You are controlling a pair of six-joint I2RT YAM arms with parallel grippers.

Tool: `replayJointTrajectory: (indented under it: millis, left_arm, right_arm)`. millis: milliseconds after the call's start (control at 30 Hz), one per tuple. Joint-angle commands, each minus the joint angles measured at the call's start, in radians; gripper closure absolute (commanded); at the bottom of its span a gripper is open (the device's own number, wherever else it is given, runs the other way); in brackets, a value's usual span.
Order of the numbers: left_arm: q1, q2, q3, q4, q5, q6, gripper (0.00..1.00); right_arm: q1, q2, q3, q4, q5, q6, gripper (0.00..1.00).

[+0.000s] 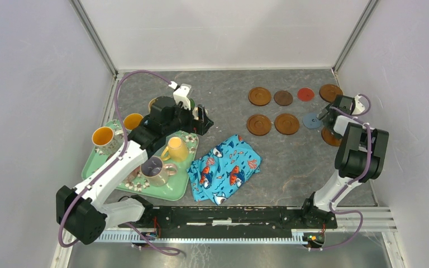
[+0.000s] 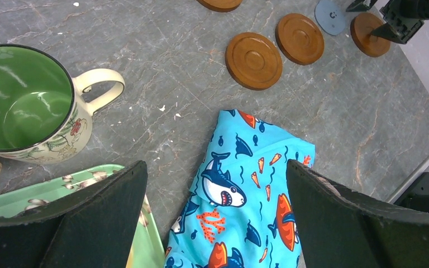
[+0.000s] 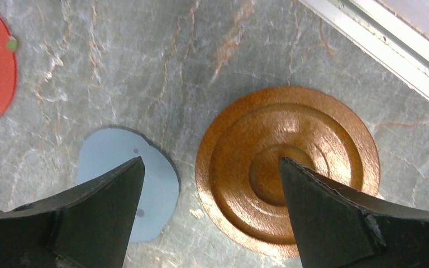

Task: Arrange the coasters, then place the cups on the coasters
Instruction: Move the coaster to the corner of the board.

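Below right hand (image 3: pixel 209 167) (spread wide); ringed coaster (image 3: pixel 313 139)

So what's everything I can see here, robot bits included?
coasters: eight, six brown, one red, one blue-grey; two rows, far right.
cups: at least five seen, yellow, orange-lined, lilac-lined, cream-green; on or beside tray, left.
tray: one, green floral, left.
cloth: one, blue fish-print, centre.
table: one, grey marbled, underneath all.
left pincer: one, black, open, hovering near cloth.
right pincer: one, black, open, above blue-grey and brown coasters.
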Motion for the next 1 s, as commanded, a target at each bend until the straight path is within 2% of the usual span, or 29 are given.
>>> replayJointTrajectory:
  millis: [0, 200, 600, 967]
  left_arm:
    - [0.001, 0.001, -0.007, 0.033, -0.012, -0.008, 0.0]
    - [0.001, 0.0, -0.009, 0.034, -0.014, -0.007, 0.0]
    - [0.0, -0.009, -0.007, 0.033, -0.006, -0.009, 0.0]
    - [0.0, -0.013, -0.007, 0.032, -0.015, -0.004, 0.0]
  right_arm:
    - [0.0, 0.066, 0.044, 0.074, -0.03, 0.021, 0.02]
    - [-0.002, 0.137, 0.113, 0.099, -0.011, 0.016, 0.02]
    - [-0.008, 0.236, 0.306, 0.029, 0.026, -0.044, 0.02]
    - [-0.014, 0.285, 0.396, 0.011, -0.015, -0.087, 0.02]
